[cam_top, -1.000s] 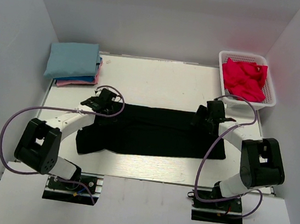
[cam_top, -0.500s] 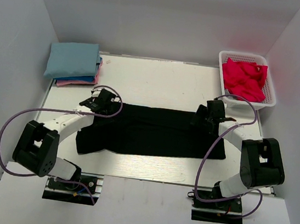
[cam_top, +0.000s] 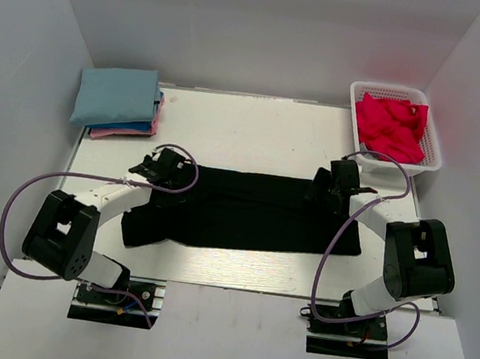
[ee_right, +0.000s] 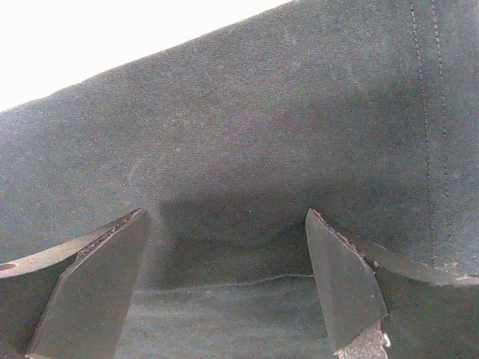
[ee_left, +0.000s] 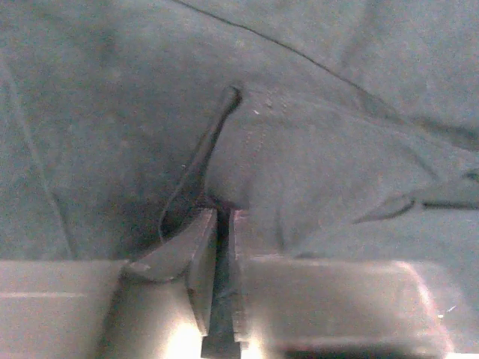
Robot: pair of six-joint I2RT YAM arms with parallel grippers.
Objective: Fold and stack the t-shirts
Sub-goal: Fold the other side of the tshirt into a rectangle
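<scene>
Nearest the front edge, the black t-shirt [cam_top: 253, 217] lies in a wide band across the middle of the table [cam_top: 255, 128], seemingly part-folded, with a rumpled flap sagging toward the near-left. Both arms reach over the shirt. The left gripper [ee_left: 223, 218] has its jaws pressed together on a raised ridge of black cloth at the shirt's left end. The right gripper [ee_right: 224, 224] hangs spread wide over the cloth at the right end, gripping nothing. So the fold looks halfway set up: the right one probably has to close on its hem before both can lift and carry it over evenly. Nothing blocks that path. In the far-left corner sits the stack, a light blue t-shirt [cam_top: 116, 97] over a pink t-shirt [cam_top: 117, 135]. In the far-right corner the white basket [cam_top: 392, 89] holds the red t-shirt [cam_top: 393, 124].
</scene>
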